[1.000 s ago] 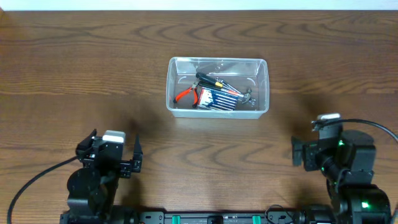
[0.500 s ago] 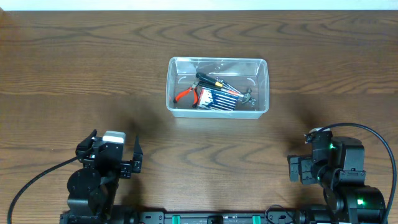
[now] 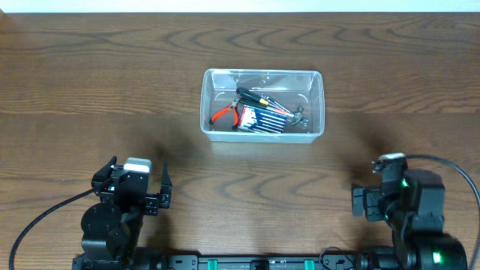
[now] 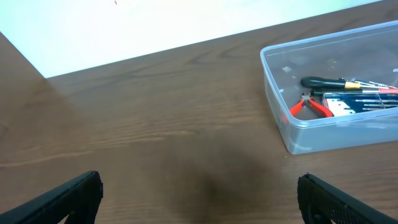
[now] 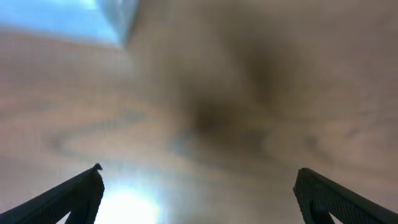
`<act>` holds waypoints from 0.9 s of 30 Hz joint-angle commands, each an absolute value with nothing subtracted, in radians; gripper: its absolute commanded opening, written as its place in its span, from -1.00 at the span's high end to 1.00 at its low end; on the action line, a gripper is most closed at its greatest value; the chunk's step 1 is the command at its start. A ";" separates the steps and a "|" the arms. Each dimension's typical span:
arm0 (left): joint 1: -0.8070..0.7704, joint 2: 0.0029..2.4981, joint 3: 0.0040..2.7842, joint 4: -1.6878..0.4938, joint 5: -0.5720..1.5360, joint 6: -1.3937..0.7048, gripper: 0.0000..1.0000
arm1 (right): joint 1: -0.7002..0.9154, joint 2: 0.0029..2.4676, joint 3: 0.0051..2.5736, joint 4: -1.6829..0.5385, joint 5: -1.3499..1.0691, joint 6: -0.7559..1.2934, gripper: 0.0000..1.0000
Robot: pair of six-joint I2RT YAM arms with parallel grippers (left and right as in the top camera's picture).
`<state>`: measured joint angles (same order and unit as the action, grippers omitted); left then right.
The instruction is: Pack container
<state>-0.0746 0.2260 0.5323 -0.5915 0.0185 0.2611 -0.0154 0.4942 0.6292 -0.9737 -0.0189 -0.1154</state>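
clear plastic container [image 3: 262,104] sits just above table centre in the overhead view, long side running 9 to 3 o'clock, resting flat on the wooden table [image 3: 90,82]. inside it: red-handled pliers [image 3: 225,115] at the 9 o'clock end, a black-handled screwdriver [image 3: 253,96] lying across toward 12 o'clock, a blue flat case of bits [image 3: 262,120] in the middle, and a small hammer head [image 3: 300,117] at the 3 o'clock end; the items overlap, exact stacking hard to tell. left gripper [image 3: 140,193] is parked at about 7 o'clock of the table, well apart from the container, fingers spread wide and holding nothing; left wrist view shows both fingertips [image 4: 62,196] at the frame's bottom corners with bare wood between, and the container [image 4: 283,118] off at 2 o'clock with the pliers [image 4: 309,106] visible through the wall. right gripper [image 3: 375,201] is at about 5 o'clock, also well apart from the container, jaws wide and empty; right wrist view is blurred, fingertips [image 5: 68,193] at the bottom corners over wood.
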 commanded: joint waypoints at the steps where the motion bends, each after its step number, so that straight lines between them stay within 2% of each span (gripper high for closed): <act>1: -0.073 0.220 0.531 -0.590 0.007 0.253 -0.96 | -0.027 0.345 0.616 -0.897 -0.062 -0.102 -0.98; 9: -0.073 0.220 0.531 -0.590 0.007 0.253 -0.96 | -0.001 0.008 0.388 -0.543 -0.083 -0.106 -0.99; 13: -0.073 0.220 0.531 -0.590 0.007 0.253 -0.96 | 0.051 0.005 0.200 -0.193 -0.071 -0.149 -0.98; 17: -0.073 0.220 0.531 -0.590 0.007 0.253 -0.96 | 0.086 0.005 0.062 0.020 0.008 -0.182 -0.98; 20: -0.073 0.220 0.531 -0.590 0.007 0.253 -0.96 | 0.089 0.005 0.003 0.044 0.040 -0.181 -0.98; 27: -0.073 0.220 0.531 -0.590 0.007 0.253 -0.96 | 0.089 0.005 0.006 -0.073 0.052 -0.181 -0.98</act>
